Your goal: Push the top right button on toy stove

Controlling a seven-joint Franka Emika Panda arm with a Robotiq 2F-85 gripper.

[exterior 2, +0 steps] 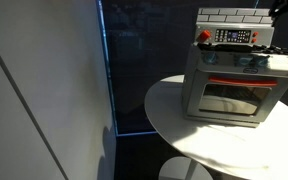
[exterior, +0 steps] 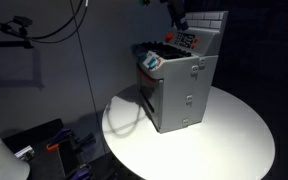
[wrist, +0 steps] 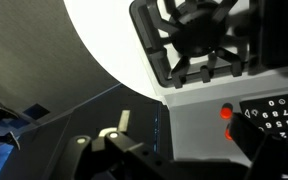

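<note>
The toy stove (exterior: 180, 85) is a grey box that stands on a round white table, and it also shows in an exterior view (exterior 2: 234, 78). Its grey control panel (exterior 2: 234, 37) sits at the back, under a white brick wall. In the wrist view I look down on the black cooktop (wrist: 199, 40), a round red button (wrist: 226, 112) and a black keypad (wrist: 279, 110). My gripper (wrist: 184, 142) hovers just above the panel with its fingers apart. Its right finger (wrist: 269, 150) partly covers a second red button. In an exterior view the gripper (exterior: 176, 15) is above the stove's back.
The round white table (exterior: 234, 135) has bare surface around the stove, and its edge shows in the wrist view (wrist: 104, 30). A dark wall panel (exterior 2: 44, 90) and cables (exterior: 34, 25) stand to one side. The floor is dark.
</note>
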